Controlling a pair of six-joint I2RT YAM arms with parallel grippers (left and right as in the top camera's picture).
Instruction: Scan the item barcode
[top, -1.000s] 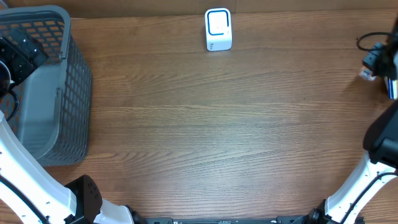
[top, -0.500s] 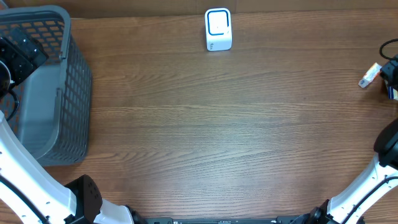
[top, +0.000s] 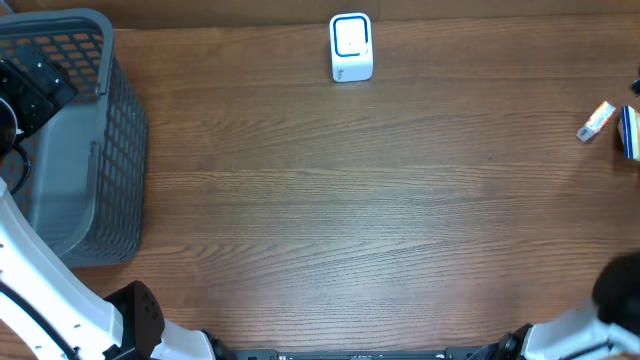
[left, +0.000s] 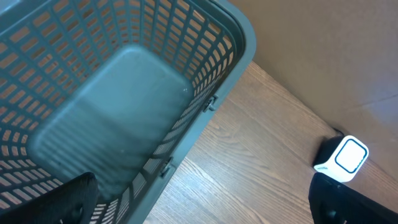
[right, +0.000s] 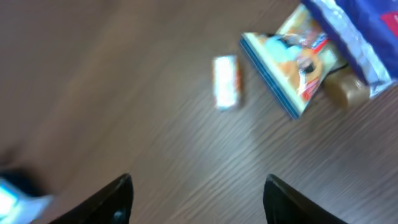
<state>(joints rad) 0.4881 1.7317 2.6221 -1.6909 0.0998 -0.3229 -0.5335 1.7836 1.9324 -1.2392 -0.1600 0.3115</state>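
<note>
Wood-grain table (top: 320, 220) fills your overhead view, with a grey mesh basket (top: 75, 140) at its left edge and the white barcode scanner (top: 351, 47) standing at the far edge, near the middle. The item to scan, a small white packet (top: 596, 121), lies flat on the wood at the far right, well apart from the scanner. Just beside it, a blue-edged package (top: 629, 131) is cut off by the frame. Your right wrist camera is blurred, but it shows the packet close to a blue box (right: 292, 68) with a colourful printed face. A blue and silver bag (right: 360, 31) lies over that box's far corner. Your right gripper (right: 199, 199) hangs above bare wood on the near side of the packet, its two fingers (right: 118, 199) spread apart with nothing between them and touching nothing. Your left gripper (left: 205, 205) sits over the basket's open top, its fingers spread wide and holding nothing, with the scanner visible beyond the basket's rim
</note>
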